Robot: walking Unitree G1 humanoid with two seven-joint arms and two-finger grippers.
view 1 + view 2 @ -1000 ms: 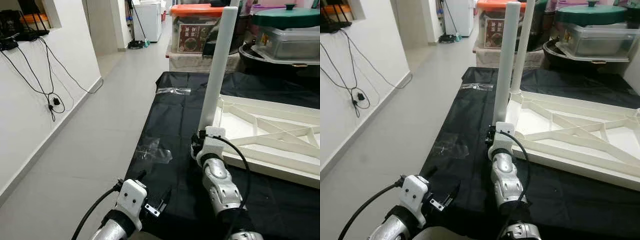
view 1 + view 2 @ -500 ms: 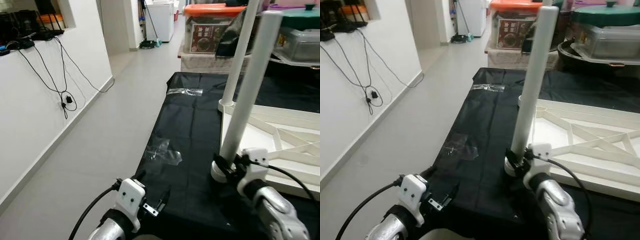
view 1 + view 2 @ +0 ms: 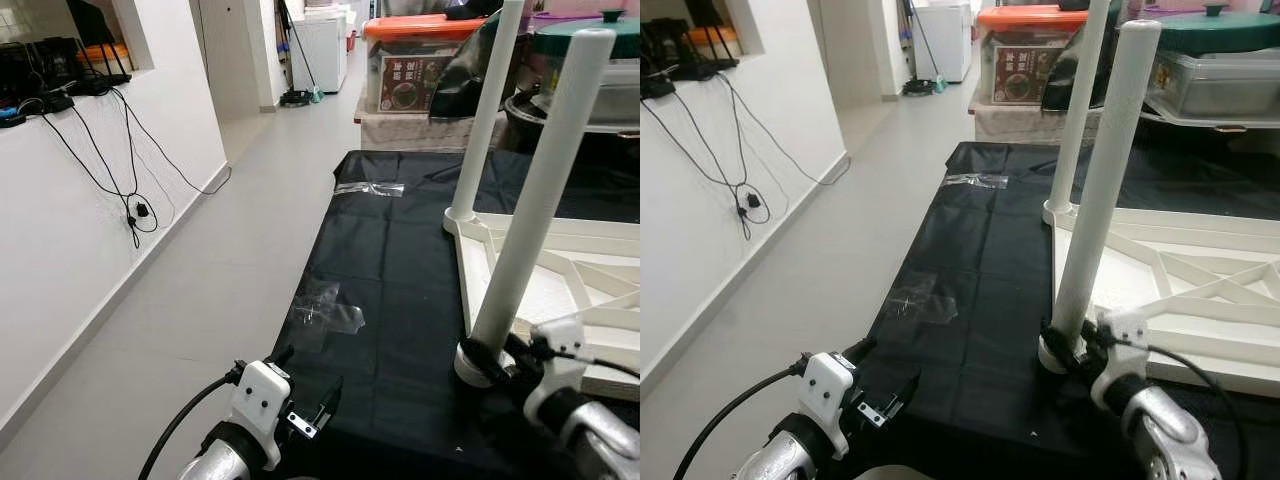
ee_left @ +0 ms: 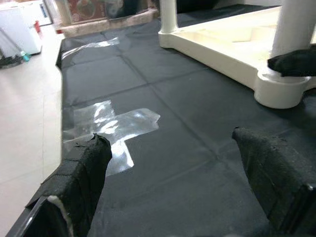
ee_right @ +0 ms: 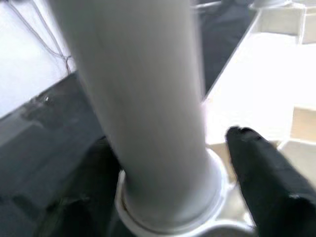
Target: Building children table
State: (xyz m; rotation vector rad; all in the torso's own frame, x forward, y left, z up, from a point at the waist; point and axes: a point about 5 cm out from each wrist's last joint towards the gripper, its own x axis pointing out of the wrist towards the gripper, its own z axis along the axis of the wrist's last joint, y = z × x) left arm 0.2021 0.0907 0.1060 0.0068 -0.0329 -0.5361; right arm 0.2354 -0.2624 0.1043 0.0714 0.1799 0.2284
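Your left claw [image 4: 173,187] hangs low at the near left corner of the black-covered worktop [image 3: 390,260], fingers [image 4: 79,182] spread wide and holding nothing. Just ahead of it, you see crossed strips of clear tape stuck to the cover, and another strip of clear tape [image 3: 368,188] farther back near the far edge. Along the left wall, black cables [image 3: 130,170] trail down from a ledge. Moving right, you find the white children's table top [image 3: 1200,270] lying upside down on the worktop, ribbed underside up. One white leg [image 3: 485,110] stands upright at its far left corner. A second white leg [image 3: 1100,190] stands upright at the near left corner, its round base touching the frame. Your right claw [image 3: 1072,345] is open around this nearer leg just above the base, one black finger [image 5: 261,168] on each side. Behind the worktop sit an orange-lidded storage box [image 3: 420,60] and a green-lidded pot [image 3: 1215,30].
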